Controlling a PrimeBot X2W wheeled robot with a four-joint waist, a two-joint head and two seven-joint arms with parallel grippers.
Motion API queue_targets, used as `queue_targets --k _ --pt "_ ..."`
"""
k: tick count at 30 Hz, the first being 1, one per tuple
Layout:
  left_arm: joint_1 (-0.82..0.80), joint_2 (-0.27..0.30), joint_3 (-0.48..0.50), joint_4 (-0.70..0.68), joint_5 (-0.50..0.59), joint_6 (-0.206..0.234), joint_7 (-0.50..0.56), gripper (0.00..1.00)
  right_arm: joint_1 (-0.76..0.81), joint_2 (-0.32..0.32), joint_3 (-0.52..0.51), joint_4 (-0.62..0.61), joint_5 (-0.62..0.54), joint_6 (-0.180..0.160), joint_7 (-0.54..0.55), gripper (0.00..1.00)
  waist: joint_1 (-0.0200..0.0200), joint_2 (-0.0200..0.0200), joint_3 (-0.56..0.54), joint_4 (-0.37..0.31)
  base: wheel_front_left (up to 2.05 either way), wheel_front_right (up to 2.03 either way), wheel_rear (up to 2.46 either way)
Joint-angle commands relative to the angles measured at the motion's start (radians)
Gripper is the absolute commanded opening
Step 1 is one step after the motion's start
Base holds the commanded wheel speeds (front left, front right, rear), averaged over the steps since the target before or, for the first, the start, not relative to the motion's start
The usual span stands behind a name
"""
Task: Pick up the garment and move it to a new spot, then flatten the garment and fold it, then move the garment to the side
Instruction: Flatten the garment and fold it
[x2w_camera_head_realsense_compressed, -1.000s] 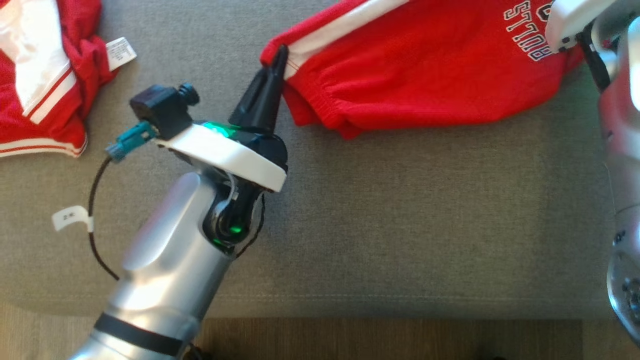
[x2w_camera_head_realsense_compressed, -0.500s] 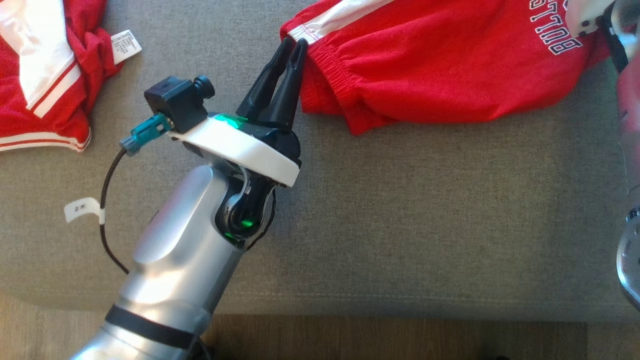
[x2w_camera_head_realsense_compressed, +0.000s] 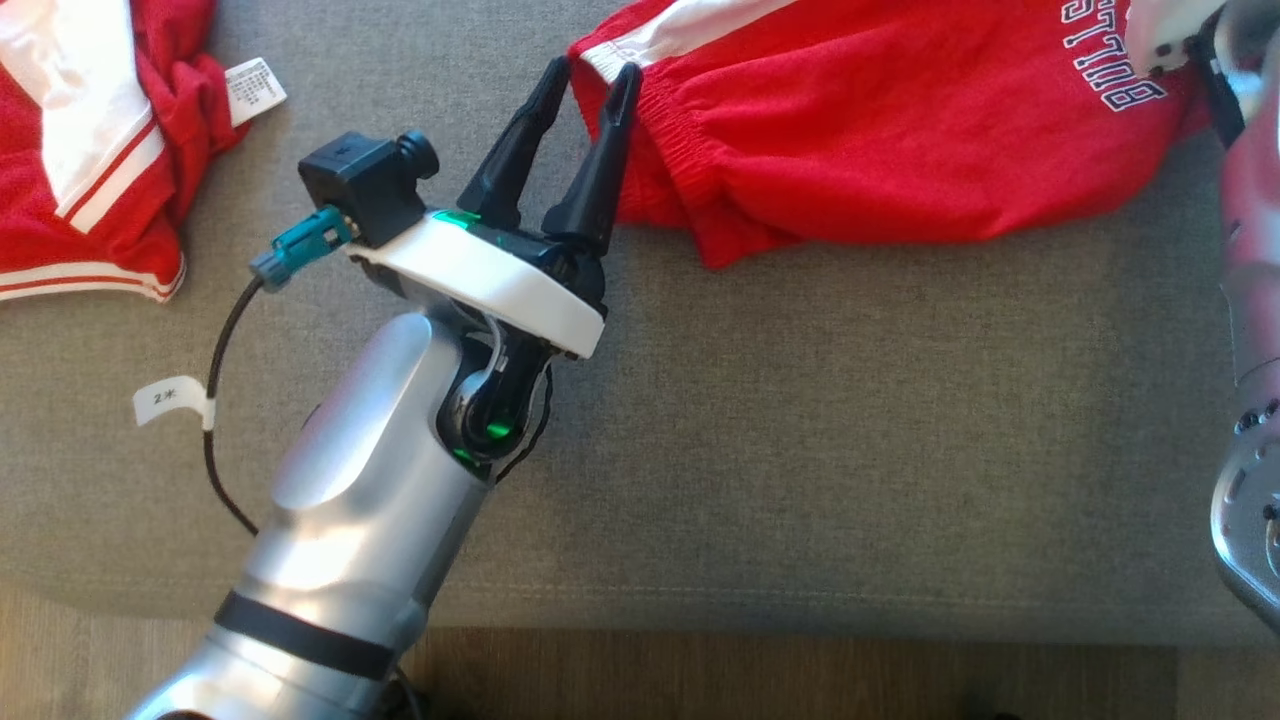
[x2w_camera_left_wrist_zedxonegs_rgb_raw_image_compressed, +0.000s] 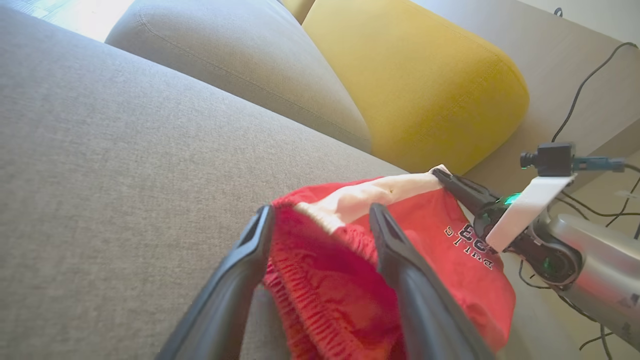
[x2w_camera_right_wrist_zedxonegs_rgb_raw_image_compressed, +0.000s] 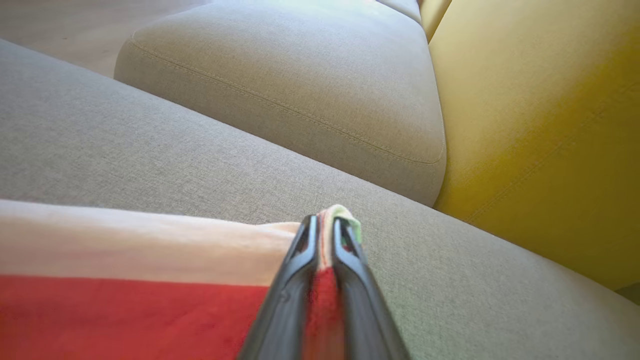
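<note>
The garment is a pair of red shorts with a white side stripe and "BULLS" lettering, lying across the back of the grey sofa seat. My left gripper stands open at its left waistband corner. In the left wrist view the gathered waistband lies between the spread fingers of the left gripper, and neither finger presses on it. My right gripper has its fingers nearly together on the white-striped far corner. In the left wrist view the right gripper holds that corner raised.
A second red and white garment with a white tag lies crumpled at the far left. A yellow cushion stands behind the seat. The sofa's front edge and the wooden floor run along the bottom. My right arm fills the right edge.
My left gripper has opened from shut on the waistband corner to wide apart, letting the cloth go. The head camera has shifted slightly. The right gripper's fingers have eased a little.
</note>
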Motion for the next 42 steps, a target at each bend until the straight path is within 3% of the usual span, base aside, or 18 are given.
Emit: queue_targets --k 1,6,14,19,22,26,34,42 --pt "-0.031 0.01 0.033 -0.021 0.012 0.0 -0.005 1.0 -0.017 0.029 0.003 -0.042 -0.007 0.0 -0.01 1.0 0.0 0.0 0.0 -0.001 0.0 0.0 0.0" --pt "-0.024 0.008 0.071 0.002 0.066 0.0 -0.005 1.0 0.02 0.064 0.026 -0.106 0.044 0.0 -0.011 1.0 0.0 0.0 -0.012 -0.012 0.0 0.0 0.0" --pt "0.087 0.008 0.211 -0.032 0.278 0.002 -0.005 1.0 0.156 0.095 0.134 -0.116 0.314 0.0 -0.011 1.0 0.0 0.0 -0.09 -0.049 0.0 0.0 0.0" --pt "0.223 0.007 0.293 -0.17 0.458 0.06 -0.005 1.0 0.231 0.083 0.202 -0.087 0.446 0.0 -0.01 1.0 0.0 0.0 -0.148 -0.067 0.0 0.0 0.0" --pt "0.284 0.006 0.307 -0.232 0.512 0.087 -0.005 1.0 0.248 0.062 0.217 -0.071 0.488 0.0 -0.003 1.0 0.0 0.0 -0.17 -0.063 0.0 0.0 0.0" --pt "0.401 0.004 0.277 -0.332 0.569 0.137 -0.005 1.0 0.276 0.009 0.217 -0.039 0.573 0.0 0.051 1.0 0.0 0.0 -0.208 -0.036 0.0 0.0 0.0" --pt "0.514 0.004 0.15 -0.435 0.581 0.211 -0.005 1.0 0.283 -0.119 0.163 0.023 0.646 0.0 0.178 1.0 0.0 0.0 -0.221 0.055 0.0 0.0 0.0" --pt "0.511 0.004 0.088 -0.45 0.57 0.242 -0.005 1.0 0.237 -0.192 0.143 0.08 0.57 0.0 0.251 1.0 0.0 0.0 -0.188 0.118 0.0 0.0 0.0"
